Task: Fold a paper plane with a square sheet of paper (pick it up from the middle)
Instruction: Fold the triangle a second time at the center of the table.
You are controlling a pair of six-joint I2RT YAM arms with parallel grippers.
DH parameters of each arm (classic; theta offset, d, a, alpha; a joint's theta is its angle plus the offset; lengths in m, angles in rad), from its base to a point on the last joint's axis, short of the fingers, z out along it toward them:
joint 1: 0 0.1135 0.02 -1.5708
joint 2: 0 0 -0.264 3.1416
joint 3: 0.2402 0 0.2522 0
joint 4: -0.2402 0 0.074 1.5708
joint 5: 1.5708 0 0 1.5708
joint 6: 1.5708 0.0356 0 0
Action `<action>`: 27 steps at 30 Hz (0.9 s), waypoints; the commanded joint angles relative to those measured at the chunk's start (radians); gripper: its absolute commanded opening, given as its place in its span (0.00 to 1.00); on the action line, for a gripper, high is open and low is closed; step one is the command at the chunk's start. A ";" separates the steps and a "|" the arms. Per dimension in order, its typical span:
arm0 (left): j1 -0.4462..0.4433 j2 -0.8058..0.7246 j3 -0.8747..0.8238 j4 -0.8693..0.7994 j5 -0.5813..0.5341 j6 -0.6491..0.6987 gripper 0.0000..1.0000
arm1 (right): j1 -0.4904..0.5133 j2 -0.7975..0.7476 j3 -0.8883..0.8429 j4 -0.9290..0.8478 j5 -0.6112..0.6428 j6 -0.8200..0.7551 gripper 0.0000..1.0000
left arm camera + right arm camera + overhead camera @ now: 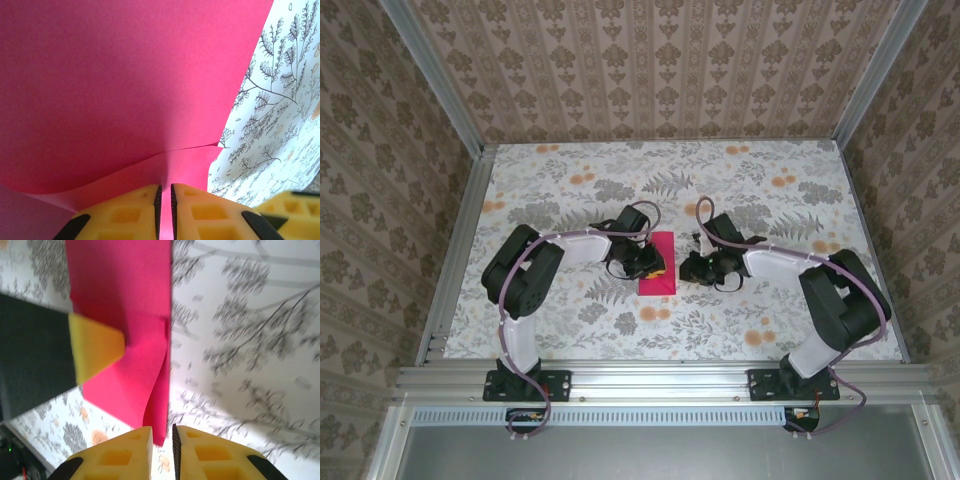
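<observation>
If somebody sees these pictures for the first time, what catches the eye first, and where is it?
The bright pink paper at the middle of the flowered tablecloth stands out first. The left tool and the right tool flank it, one on each side, the left one with yellow fingers that seem pinched on a lifted edge of it.

Square sheet of paper (657,250) on tablecloth (750,310), left tool (657,268) on it, right tool (687,268) at its right edge.

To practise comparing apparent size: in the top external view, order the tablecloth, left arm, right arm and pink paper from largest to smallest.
Tablecloth
Left arm and right arm, too alike to rank
Pink paper
</observation>
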 commanded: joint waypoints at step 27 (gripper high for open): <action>-0.003 0.017 0.007 -0.032 -0.037 -0.029 0.17 | 0.074 0.135 0.074 0.049 -0.002 0.015 0.24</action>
